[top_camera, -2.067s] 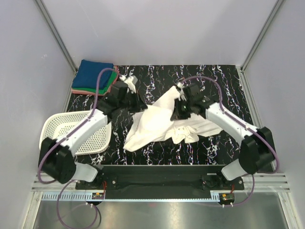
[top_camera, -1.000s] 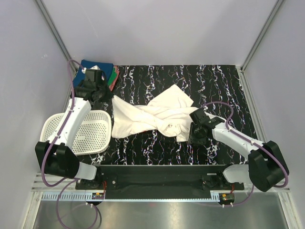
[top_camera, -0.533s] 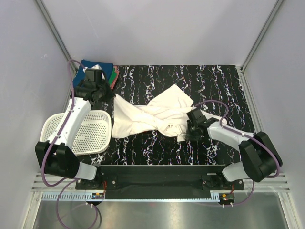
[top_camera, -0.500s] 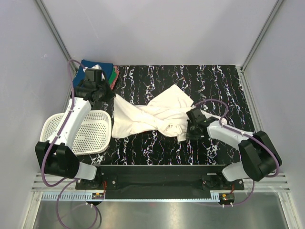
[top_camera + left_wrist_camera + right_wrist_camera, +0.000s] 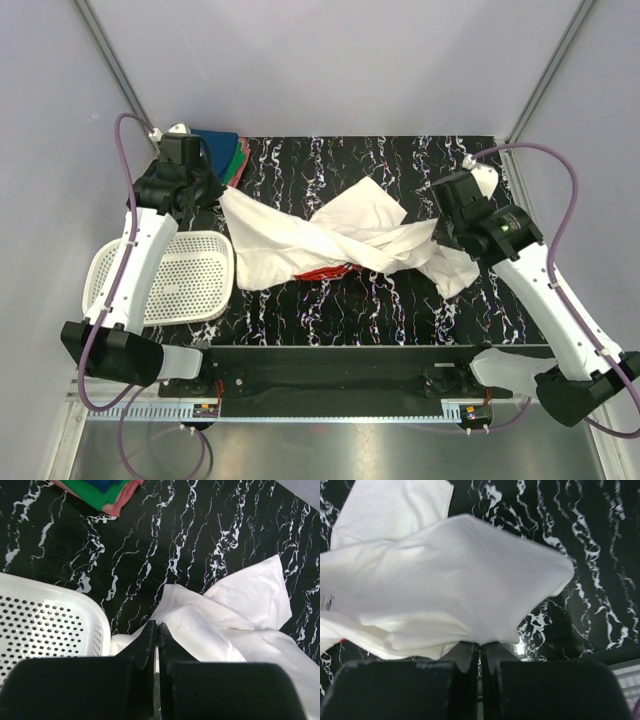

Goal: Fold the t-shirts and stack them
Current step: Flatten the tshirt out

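top external: since 0.5 s ago both arms have lifted; white t-shirt (image 5: pixel 330 238) now stretched mid-table, red print (image 5: pixel 325 271) peeking below; folded stack (image 5: pixel 228 158) far-left corner; basket (image 5: pixel 165 275) left; black marbled table (image 5: pixel 400 170); grey walls (image 5: pixel 330 60).
left wrist: left fingers (image 5: pixel 148 637) clenched on shirt edge.
right wrist: right fingers (image 5: pixel 468 652) clenched on shirt fold.

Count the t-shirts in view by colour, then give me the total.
white t-shirt: 1
blue t-shirt: 1
green t-shirt: 1
pink t-shirt: 1
Total: 4
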### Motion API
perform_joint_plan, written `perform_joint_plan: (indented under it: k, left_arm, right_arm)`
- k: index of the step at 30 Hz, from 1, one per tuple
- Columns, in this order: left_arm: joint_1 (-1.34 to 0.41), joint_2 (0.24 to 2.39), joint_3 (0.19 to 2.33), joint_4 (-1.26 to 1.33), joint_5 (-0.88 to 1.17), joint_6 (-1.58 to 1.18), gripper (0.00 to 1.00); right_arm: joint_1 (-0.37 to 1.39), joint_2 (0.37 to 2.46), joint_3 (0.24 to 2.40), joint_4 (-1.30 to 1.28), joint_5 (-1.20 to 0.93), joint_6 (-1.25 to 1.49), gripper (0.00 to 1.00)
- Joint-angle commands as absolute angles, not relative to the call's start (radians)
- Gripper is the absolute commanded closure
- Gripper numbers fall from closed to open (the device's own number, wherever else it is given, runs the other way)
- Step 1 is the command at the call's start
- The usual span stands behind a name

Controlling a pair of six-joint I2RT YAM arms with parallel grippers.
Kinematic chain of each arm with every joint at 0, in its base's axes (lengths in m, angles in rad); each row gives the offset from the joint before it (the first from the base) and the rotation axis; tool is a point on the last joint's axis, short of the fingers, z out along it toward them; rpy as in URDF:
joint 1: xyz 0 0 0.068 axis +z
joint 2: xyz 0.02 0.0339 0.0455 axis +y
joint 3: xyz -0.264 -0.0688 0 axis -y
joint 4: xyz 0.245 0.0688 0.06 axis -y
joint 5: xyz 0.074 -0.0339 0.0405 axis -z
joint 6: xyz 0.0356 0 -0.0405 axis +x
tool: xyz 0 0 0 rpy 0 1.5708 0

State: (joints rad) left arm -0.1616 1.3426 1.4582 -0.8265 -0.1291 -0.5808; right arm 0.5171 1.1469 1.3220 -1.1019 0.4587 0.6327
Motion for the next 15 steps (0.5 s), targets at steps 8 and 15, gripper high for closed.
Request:
perform_joint_plan:
  k: [8, 15]
  left_arm:
    - [-0.155, 1.305, 1.439, -0.838, -0.183, -0.549, 1.0]
    - [-0.155, 1.315, 1.322, -0.77, -0.098, -0.569, 1.0]
  right_arm:
    - [0.388, 1.483, 1.644, -1.16, 0.298, 0.373, 1.0]
    - [0.319, 1.926, 1.879, -1.011, -0.163, 0.288, 0.76]
